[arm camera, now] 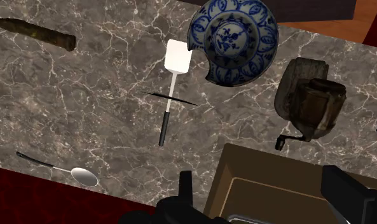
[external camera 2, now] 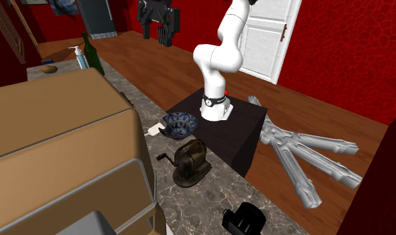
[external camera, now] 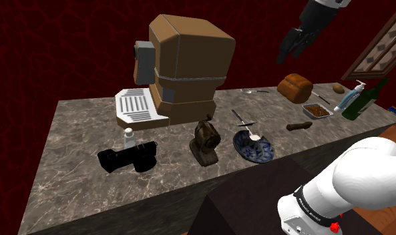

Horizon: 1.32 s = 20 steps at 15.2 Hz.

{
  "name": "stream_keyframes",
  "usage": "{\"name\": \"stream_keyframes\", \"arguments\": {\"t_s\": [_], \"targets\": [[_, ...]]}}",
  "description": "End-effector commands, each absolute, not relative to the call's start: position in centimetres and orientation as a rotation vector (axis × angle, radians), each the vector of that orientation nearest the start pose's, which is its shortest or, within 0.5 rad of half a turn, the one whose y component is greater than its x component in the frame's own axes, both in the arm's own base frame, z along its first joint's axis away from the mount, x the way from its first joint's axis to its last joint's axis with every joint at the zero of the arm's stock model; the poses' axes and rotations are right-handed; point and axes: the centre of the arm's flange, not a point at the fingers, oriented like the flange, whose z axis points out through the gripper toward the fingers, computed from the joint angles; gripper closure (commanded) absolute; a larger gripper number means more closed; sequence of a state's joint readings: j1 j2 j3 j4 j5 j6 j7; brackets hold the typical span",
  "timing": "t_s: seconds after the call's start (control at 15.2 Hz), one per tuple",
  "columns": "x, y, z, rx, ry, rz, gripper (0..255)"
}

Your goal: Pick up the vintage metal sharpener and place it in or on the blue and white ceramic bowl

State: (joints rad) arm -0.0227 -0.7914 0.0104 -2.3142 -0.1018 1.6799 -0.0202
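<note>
The sharpener (external camera: pixel 206 141) is a dark, rusty-brown metal piece with a small crank, standing upright on the marble counter. Just beside it, toward the shoulder view's right, sits the blue and white patterned bowl (external camera: pixel 254 146), with nothing in it. My black gripper (external camera: pixel 293 45) hangs high above the counter's back right part, open and holding nothing. From the wrist, the bowl (arm camera: pixel 233 41) and the sharpener (arm camera: pixel 311 105) lie far below, ahead of the two spread fingers (arm camera: pixel 349 191). The second exterior view has the sharpener (external camera 2: pixel 189 162) in front of the bowl (external camera 2: pixel 179 125), and the gripper (external camera 2: pixel 157 23) far above.
A big brown boxy machine (external camera: pixel 183 67) stands behind the sharpener. A white spatula (arm camera: pixel 174 76) touches the bowl's rim. A black camera (external camera: pixel 128 159), a bread loaf (external camera: pixel 295 87), a small tray (external camera: pixel 318 110), a green bottle (external camera: pixel 363 100) and a spoon (arm camera: pixel 72 172) also lie on the counter.
</note>
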Motion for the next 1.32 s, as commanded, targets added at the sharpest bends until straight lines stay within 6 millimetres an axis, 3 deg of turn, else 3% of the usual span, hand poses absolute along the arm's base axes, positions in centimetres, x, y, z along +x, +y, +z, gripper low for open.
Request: {"name": "stream_keyframes", "arguments": {"t_s": [0.0, 1.25], "targets": [[31.6, -1.3, 62.3, -3.244, -0.014, -0.252, 0], [43.3, 8.9, 41.6, -3.183, 0.600, -0.022, 0]]}}
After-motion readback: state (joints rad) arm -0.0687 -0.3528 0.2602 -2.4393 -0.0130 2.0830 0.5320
